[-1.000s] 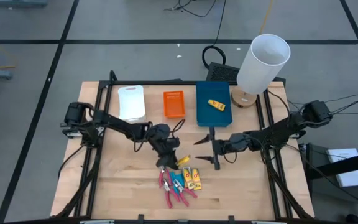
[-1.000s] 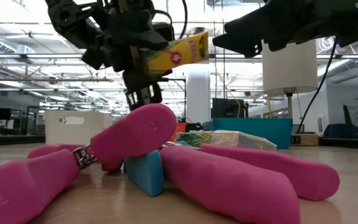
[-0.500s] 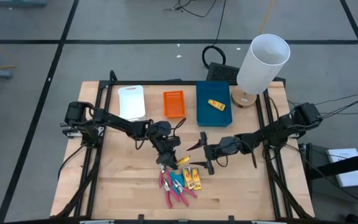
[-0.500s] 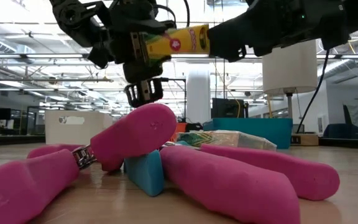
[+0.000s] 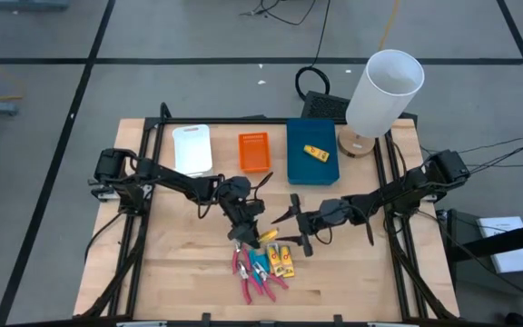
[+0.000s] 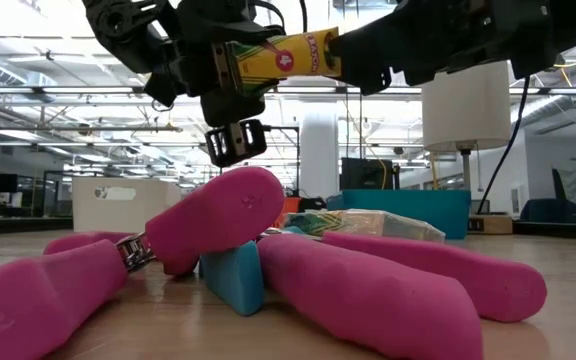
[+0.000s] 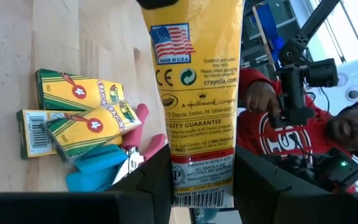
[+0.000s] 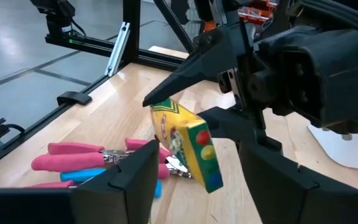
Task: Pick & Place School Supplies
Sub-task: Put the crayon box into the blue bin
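1. Table [image 5: 180,272]: wooden. Along its far edge stood a white lamp [image 5: 384,86], a blue tray [image 5: 302,136] with one yellow packet [image 5: 315,153] in it, an orange tray [image 5: 253,152] and a white tray [image 5: 192,148].

2. Arms: my left arm reached in low from the left edge and my right arm from the right edge. Both were stretched nearly flat toward the table's middle, and their grippers met there, nose to nose.

3. Left gripper [image 6: 236,72]: clamped on one end of the crayon box [image 7: 194,93] and held it in the air above the pile, tilted slightly upward.

4. Right gripper [image 8: 197,177]: spread, with one finger on either side of the box's free end. I could not tell whether the fingers touched it.

5. Writing on the held box: a US flag marked "MADE IN U.S.A.", a CE mark, a recycling mark, "crayola.com", "QUALITY GUARANTEE" and a barcode at the end. The smaller print could not be read.

6. Pile, on the table just under the grippers: pink-handled pliers [image 6: 218,215], three boxes [image 7: 79,118] printed "Crayola" and "4", one with a barcode, and a blue piece [image 6: 233,275] touching the pliers.
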Tool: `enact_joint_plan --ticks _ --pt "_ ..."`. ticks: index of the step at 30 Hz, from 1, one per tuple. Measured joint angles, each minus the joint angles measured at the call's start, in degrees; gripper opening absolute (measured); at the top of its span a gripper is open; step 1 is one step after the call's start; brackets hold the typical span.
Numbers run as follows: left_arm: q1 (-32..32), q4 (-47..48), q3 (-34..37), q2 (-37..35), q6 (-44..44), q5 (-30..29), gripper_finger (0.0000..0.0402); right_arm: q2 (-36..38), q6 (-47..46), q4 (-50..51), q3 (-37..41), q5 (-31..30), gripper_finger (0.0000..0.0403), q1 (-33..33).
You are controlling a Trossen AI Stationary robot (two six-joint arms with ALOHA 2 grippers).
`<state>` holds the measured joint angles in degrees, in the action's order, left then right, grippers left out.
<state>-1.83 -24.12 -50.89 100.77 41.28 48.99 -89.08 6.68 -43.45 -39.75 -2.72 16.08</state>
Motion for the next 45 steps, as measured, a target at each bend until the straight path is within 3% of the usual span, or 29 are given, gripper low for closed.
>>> enact_joint_plan --ticks 14,22,26,35,39,45 --pt "0.8 0.0 0.0 0.0 -0.3 0.1 0.014 0.0 3.2 0.0 0.0 0.0 0.0104 0.0" --pt "-0.1 0.1 0.0 0.0 -9.0 -1.4 0.0145 0.0 3.7 0.1 0.0 0.7 0.0055 0.1" --pt "-0.2 -0.4 0.0 0.0 -9.4 -4.6 0.0184 0.0 3.7 0.2 0.1 -0.1 0.0049 0.0" --pt "0.6 -2.8 0.0 0.0 -7.5 -3.3 0.031 0.0 4.0 0.5 0.1 -0.2 0.0047 0.0" --pt "2.4 -4.6 0.0 -0.8 -3.5 0.4 0.0338 0.0 3.9 1.5 0.1 -0.2 0.0047 -0.3" --pt "4.8 -0.5 0.2 -7.1 -7.1 0.5 0.0357 0.9 1.7 2.2 0.0 -1.0 0.0047 -0.7"
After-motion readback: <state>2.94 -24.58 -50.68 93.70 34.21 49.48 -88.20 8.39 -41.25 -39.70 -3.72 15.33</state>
